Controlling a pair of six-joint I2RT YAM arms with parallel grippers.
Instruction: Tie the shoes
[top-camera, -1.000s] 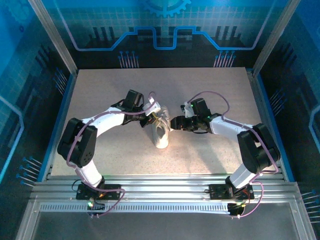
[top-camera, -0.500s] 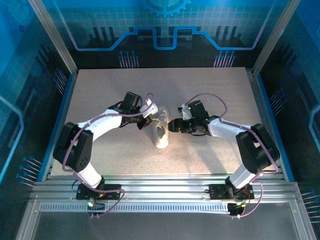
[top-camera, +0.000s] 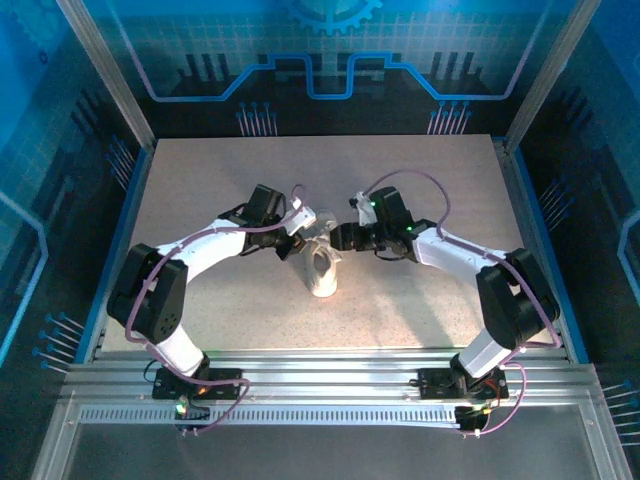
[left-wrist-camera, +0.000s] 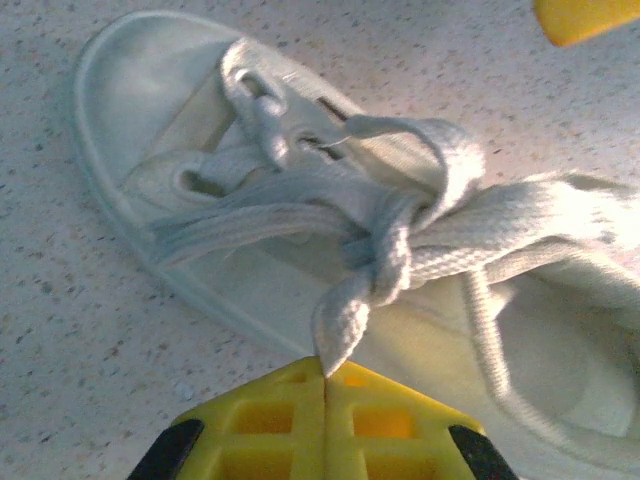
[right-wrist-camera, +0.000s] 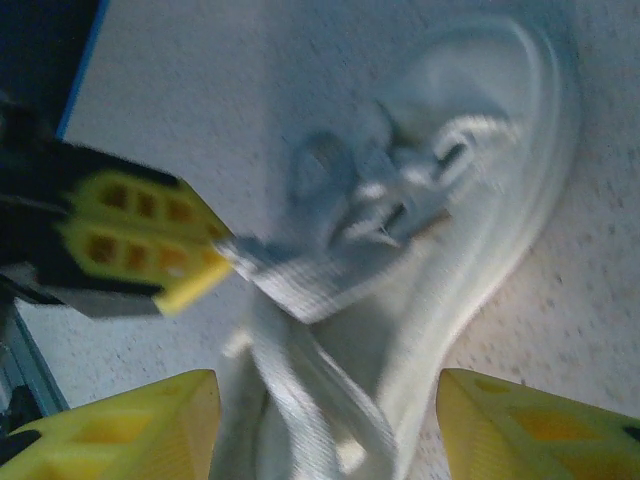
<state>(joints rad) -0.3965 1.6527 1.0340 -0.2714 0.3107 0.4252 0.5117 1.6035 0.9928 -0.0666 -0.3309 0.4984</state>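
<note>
- Left hand (left-wrist-camera: 325, 385) is shut tight. Its two yellow fingers (left-wrist-camera: 265, 420) press together and pinch the flat end of one of the long thin white laces (left-wrist-camera: 335, 335).
- Seen from above, the left hand (top-camera: 308, 232) sits at the left side of the small white low-top sneaker (top-camera: 322, 275), right by the sneaker's opening.
- The right hand (top-camera: 337, 238) is open. Its yellow fingers (right-wrist-camera: 150, 415) stand wide apart and grip nothing.
- The right hand (right-wrist-camera: 330, 400) hangs over the sneaker (right-wrist-camera: 500, 190) from the other side, just beside the left hand (right-wrist-camera: 190, 262). I cannot tell if it touches the sneaker.
- The sneaker lies flat on the speckled beige surface (top-camera: 430, 180), about in the middle of it. Its round toe points away from the near edge, where the arms are bolted down.
- On top of the sneaker (left-wrist-camera: 140, 110) the laces cross and twist around each other once. That makes one simple knot (left-wrist-camera: 390, 265).
- From that knot, one short lace end comes down into the left hand's pinch. Other lace bands run off to the side over the sneaker's opening. One lace makes a small arch above the knot.
- The view from the right wrist is blurry, so the small lace holes are hard to make out there.
</note>
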